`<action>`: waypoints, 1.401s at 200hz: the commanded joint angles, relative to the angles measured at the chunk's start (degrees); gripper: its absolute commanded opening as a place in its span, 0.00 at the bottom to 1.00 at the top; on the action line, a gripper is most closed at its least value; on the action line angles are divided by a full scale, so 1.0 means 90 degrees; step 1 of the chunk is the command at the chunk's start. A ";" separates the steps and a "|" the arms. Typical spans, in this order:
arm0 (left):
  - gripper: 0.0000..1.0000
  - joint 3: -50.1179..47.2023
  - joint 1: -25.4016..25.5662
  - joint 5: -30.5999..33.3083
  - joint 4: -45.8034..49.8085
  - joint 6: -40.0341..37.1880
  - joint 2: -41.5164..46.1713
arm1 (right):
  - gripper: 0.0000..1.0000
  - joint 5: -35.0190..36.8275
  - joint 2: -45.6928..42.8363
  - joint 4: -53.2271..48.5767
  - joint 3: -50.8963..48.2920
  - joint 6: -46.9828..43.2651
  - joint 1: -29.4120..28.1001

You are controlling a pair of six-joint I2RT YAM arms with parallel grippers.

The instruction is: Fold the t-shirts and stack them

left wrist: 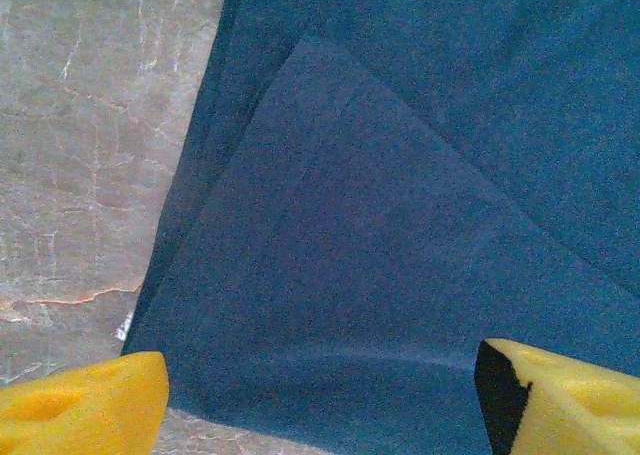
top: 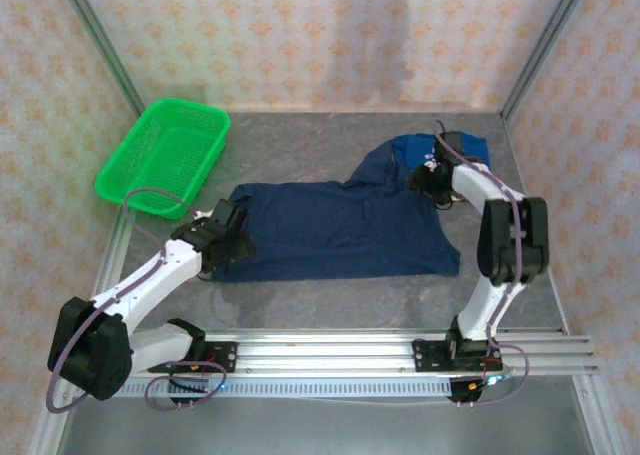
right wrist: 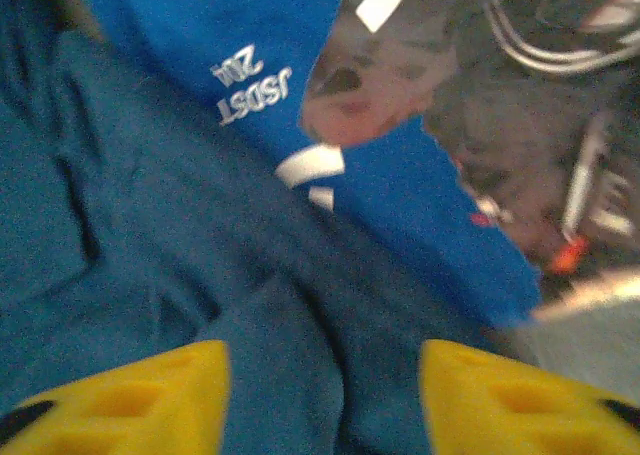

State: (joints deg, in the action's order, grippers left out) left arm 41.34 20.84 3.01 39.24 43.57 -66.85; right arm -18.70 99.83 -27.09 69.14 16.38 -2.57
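While the grey table [top: 330, 145] fills the floor of the walled cell, the dark navy t-shirt [top: 340, 240] lies spread flat across its middle, its far right part rumpled up against the brighter blue t-shirt [top: 405, 147], which is folded at the far right of the table. White lettering and a printed graphic on the blue one show in the right wrist view. A green mesh basket [top: 165, 155] stands at the far left, apart from both shirts. The left claw [left wrist: 320, 395] is at the navy shirt's near left corner, its yellow fingers [left wrist: 90, 400] spread wide over a folded-over flap, pinching nothing. The right claw [right wrist: 325, 395] hangs where the two shirts meet, fingers [right wrist: 130, 395] spread, with navy cloth below the gap and nothing pinched.
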 commanded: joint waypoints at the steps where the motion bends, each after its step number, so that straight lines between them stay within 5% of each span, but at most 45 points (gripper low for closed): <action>1: 0.81 0.0389 -0.0103 0.0223 0.0002 0.0193 -0.0082 | 0.67 -0.0539 -0.1126 -0.0031 -0.0619 0.0812 0.0008; 39: 0.80 0.0715 -0.0128 -0.0035 -0.0034 0.0380 -0.0579 | 0.75 -0.1114 -0.2494 0.0242 -0.2193 0.1538 -0.0662; 96: 0.80 0.0747 -0.0153 -0.0171 -0.0457 0.0402 -0.0761 | 0.76 -0.0729 -0.3704 0.0835 -0.3630 0.2408 -0.1155; 109: 0.78 0.0824 -0.0157 -0.0269 -0.0645 0.0316 -0.1044 | 0.70 -0.0782 -0.3323 0.0859 -0.3381 0.2207 -0.1160; 123: 0.72 0.0894 -0.0181 -0.0333 -0.0866 0.0284 -0.1316 | 0.50 -0.0757 -0.2807 0.0890 -0.3070 0.2175 -0.1117; 142: 0.55 0.0983 -0.0221 -0.0435 -0.1127 0.0300 -0.1699 | 0.20 -0.0781 -0.2028 0.1018 -0.2696 0.2311 -0.1072; 158: 0.32 0.0986 -0.0279 -0.0496 -0.1259 0.0362 -0.2014 | 0.08 -0.0728 -0.1376 0.1049 -0.2406 0.2459 -0.1062; 188: 0.03 0.0827 -0.0382 -0.0504 -0.1092 0.0507 -0.2433 | 0.01 -0.0439 -0.0726 0.0918 -0.2291 0.2689 -0.1071; 280: 0.01 -0.0919 -0.0385 -0.0513 -0.0711 0.0908 -0.1483 | 0.00 0.0343 -0.1924 -0.0118 -0.3712 0.3144 -0.1277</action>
State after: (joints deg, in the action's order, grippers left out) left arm 38.02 17.72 -2.09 27.35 49.87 -81.08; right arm -20.73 84.68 -19.05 39.68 42.81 -13.85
